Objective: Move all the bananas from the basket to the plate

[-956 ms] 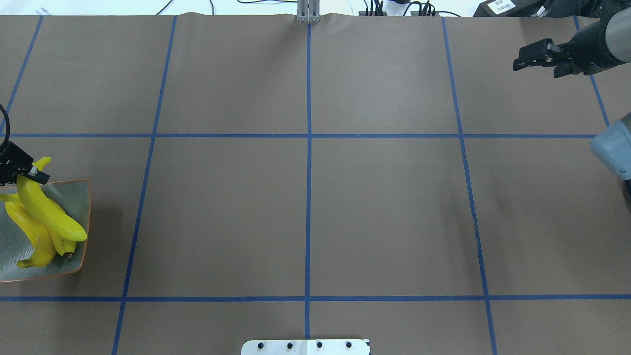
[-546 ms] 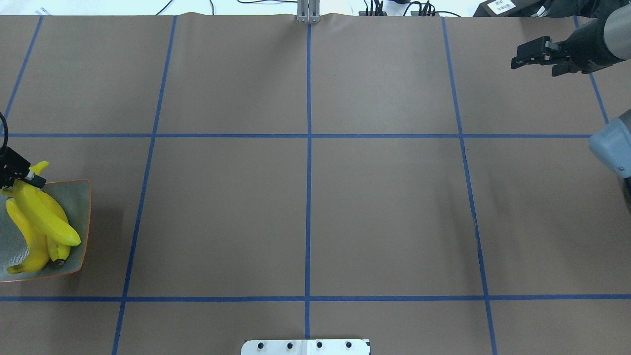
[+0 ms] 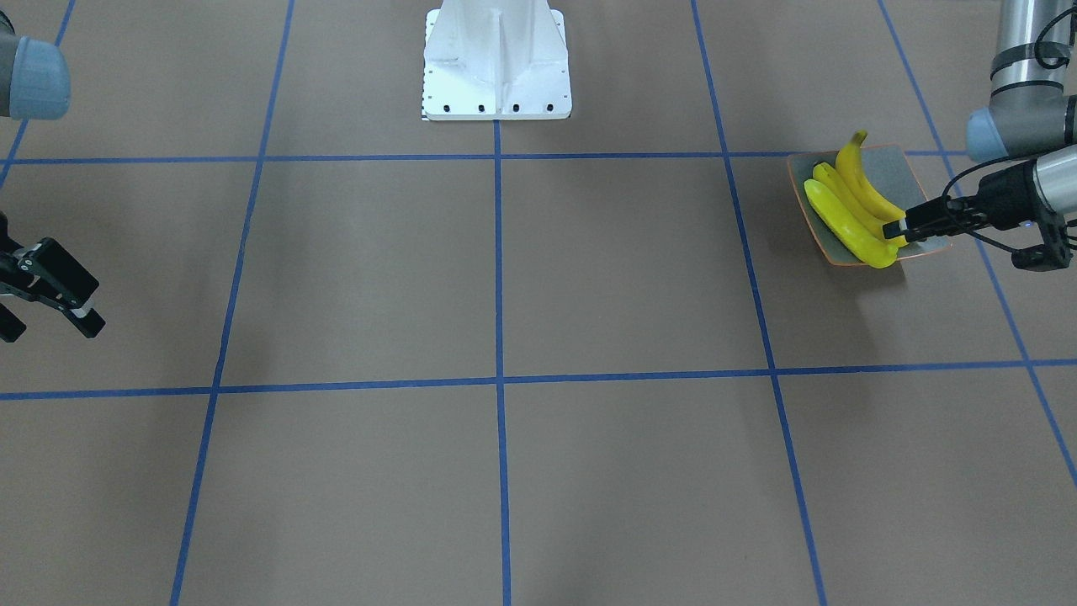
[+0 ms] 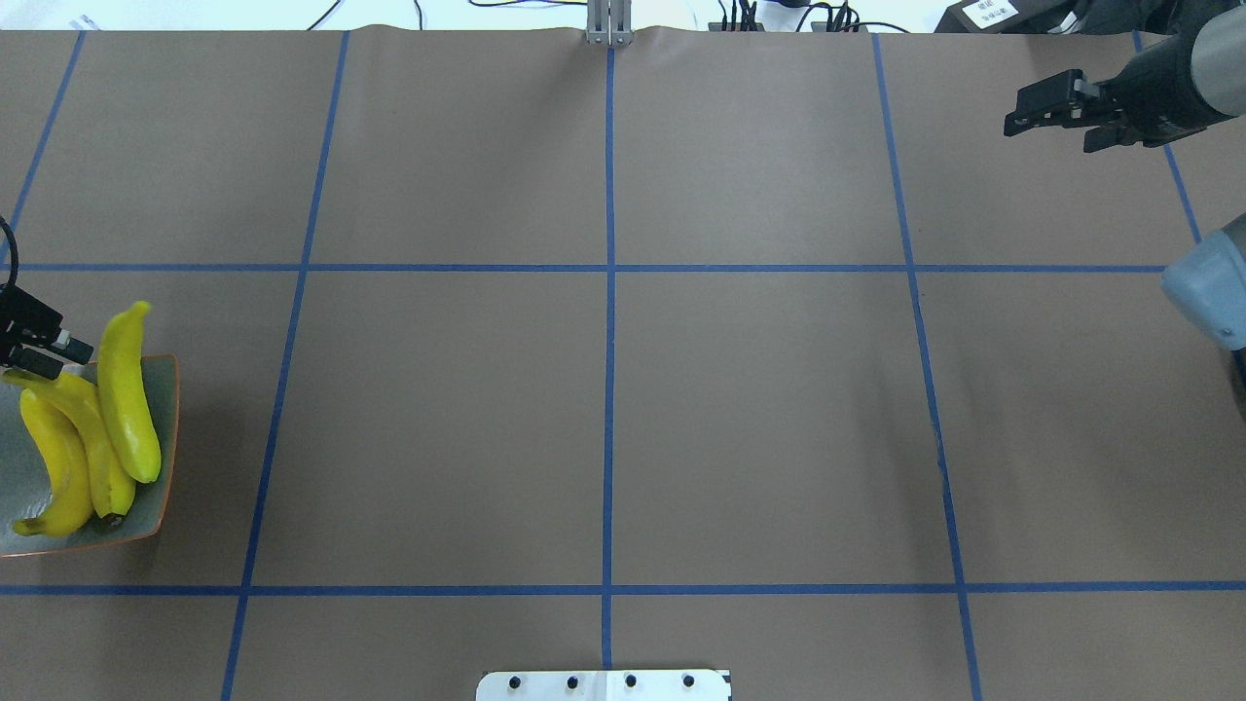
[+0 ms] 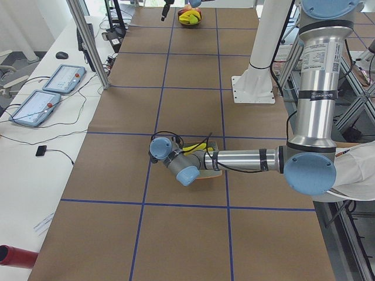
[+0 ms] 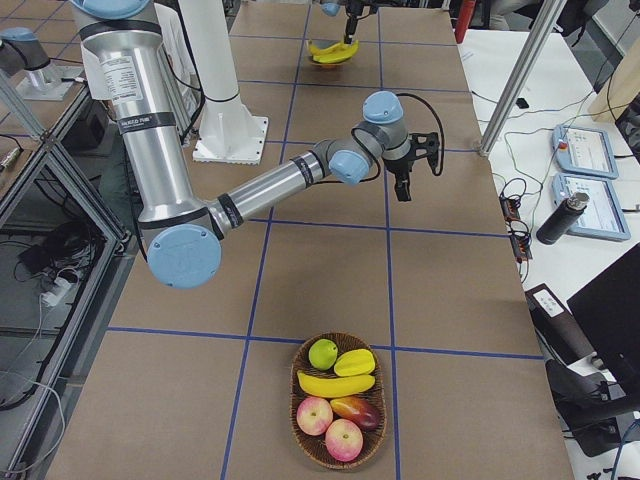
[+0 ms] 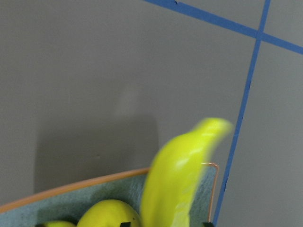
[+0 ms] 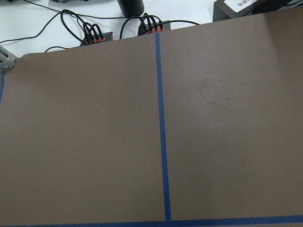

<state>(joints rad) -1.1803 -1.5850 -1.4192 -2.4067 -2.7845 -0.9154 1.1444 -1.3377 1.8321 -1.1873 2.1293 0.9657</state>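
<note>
Released within the last half second, the third banana (image 4: 127, 399) has left the left tool (image 4: 58, 358) and is still tipping over on the side of the plate (image 4: 156, 511) nearest the counter's middle. A second ago it hung slantwise in the clamp. I read the left tool's fingers as apart and holding nothing, poised just beside the banana's far end. The left wrist view shows that end blurred, beyond both fingertips. The tip overhangs the plate's far rim. Two other bananas (image 4: 73, 448) lie beside the third, and all three are roughly parallel. The plate sits at the left end of the counter (image 4: 438, 409), in the half nearer the robot.

Right tool (image 4: 1051, 134): fingers apart and empty, hovering over the far right corner, well apart from the plate. It has drifted slightly towards the far edge. Its wrist view shows bare surface, with cables and a dark bottle beyond its edge.

Basket (image 6: 340, 465): wicker, at the counter's right end. One banana (image 6: 335, 384) is still inside, among a green fruit, a yellow one and several red-and-yellow ones.

Surface: a matt brown covering, ruled into large rectangles by blue tape lines (image 4: 608, 292). A white base plate (image 3: 496, 59) stands at the robot's edge.

Room: a white side counter (image 5: 35, 152) runs along the far edge. It carries two control pendants (image 5: 63, 79), loose cables and a dark bottle (image 6: 558, 218). Aluminium posts (image 5: 88, 41) rise beside it.
</note>
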